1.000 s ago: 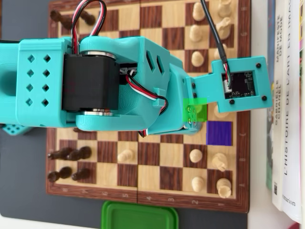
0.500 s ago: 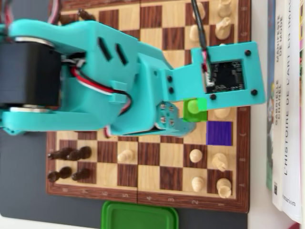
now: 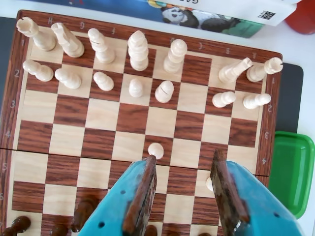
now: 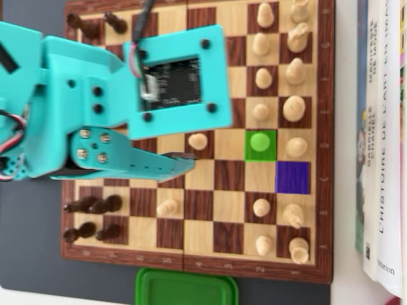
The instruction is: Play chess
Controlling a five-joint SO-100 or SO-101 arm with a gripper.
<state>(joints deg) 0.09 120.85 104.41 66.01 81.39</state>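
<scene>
Hand (image 3: 184,169) partly open, empty, above chessboard (image 3: 133,118). Advanced white pawn (image 3: 156,150) (small, light, rigid, likely tippy): best pinched below its round head.

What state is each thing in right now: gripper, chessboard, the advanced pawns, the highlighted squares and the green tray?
Teal two-finger gripper: partly open, empty, above the board.
Wooden folding chessboard: unfolded flat.
Light wooden pawn by the finger: upright, free, apart from its row.
Light pawn on the green-highlighted square: upright.
Purple-highlighted square: unoccupied.
Dark wooden pieces: upright.
Green plastic tray: nothing visible in it.
</scene>
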